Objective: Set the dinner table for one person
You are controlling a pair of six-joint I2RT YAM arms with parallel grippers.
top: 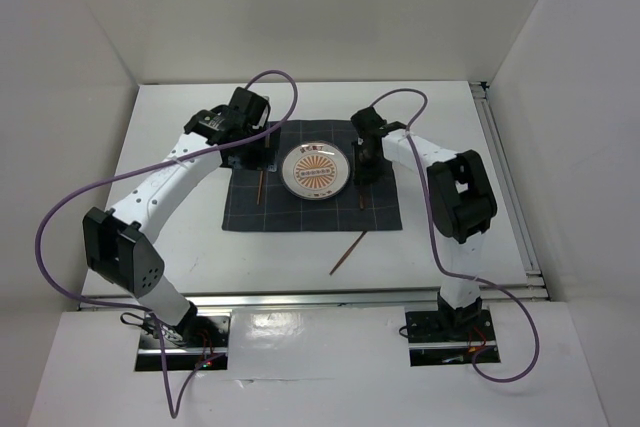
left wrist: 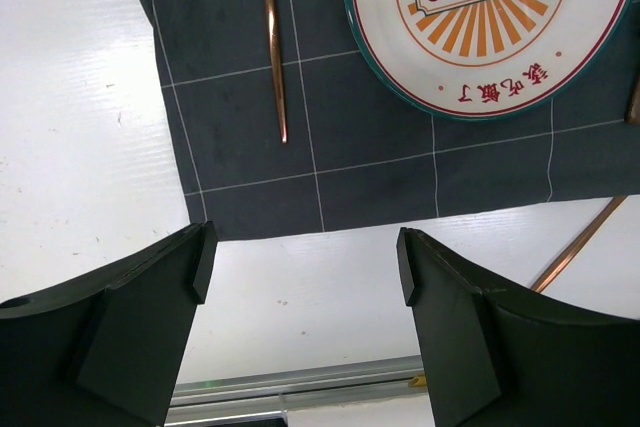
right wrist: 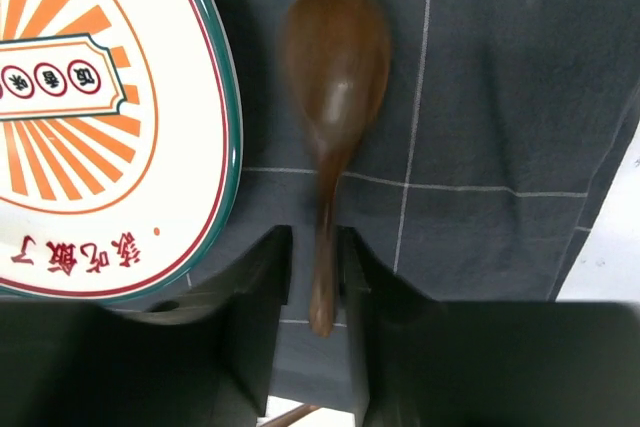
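On the white desk (top: pixel 280 257), the probably light, stiff, smooth wooden spoon (right wrist: pixel 335 77) lies on the grey cloth (top: pixel 250 212) beside the plate (top: pixel 315 172), best pinched at its slim handle, which the right end effector (right wrist: pixel 315 242) straddles, clenched or released I cannot tell, while the left end effector (left wrist: pixel 305 242) gapes empty.

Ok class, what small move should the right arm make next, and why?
Probably lift the right tool straight up: the spoon already lies flat on the cloth beside the plate, its handle seemingly loose between the fingers. A chopstick lies off the cloth, awaiting pickup.
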